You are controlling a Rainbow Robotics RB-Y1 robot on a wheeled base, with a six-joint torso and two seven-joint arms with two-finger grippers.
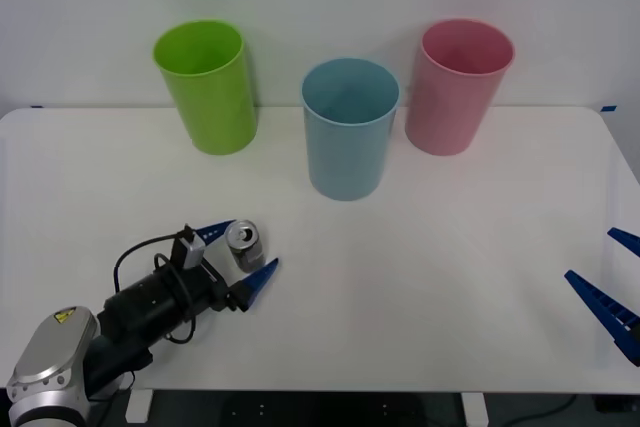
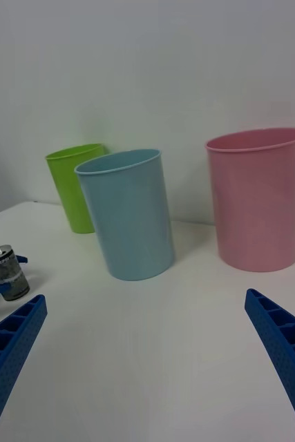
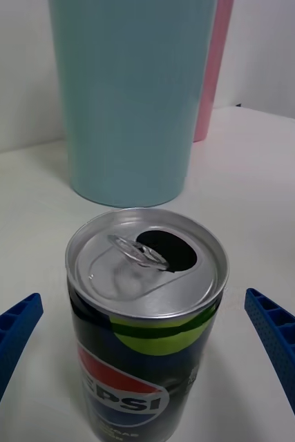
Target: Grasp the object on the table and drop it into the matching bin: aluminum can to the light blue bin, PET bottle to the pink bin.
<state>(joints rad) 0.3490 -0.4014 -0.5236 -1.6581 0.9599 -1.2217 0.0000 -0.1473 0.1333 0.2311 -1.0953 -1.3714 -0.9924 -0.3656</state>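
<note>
The left gripper (image 1: 242,250) is straddling the aluminum can (image 1: 244,244) (upright on the bench (image 1: 420,287)), fingers spread wide, not gripping; the right gripper (image 1: 612,277) is idling open.

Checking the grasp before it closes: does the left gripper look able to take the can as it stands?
Probably yes. The left gripper is open with the aluminum can upright between its fingers on the table, nothing blocking.

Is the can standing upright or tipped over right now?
Upright. The can stands on the table with its opened pull-tab top facing up, between the open fingers of the left gripper.
</note>
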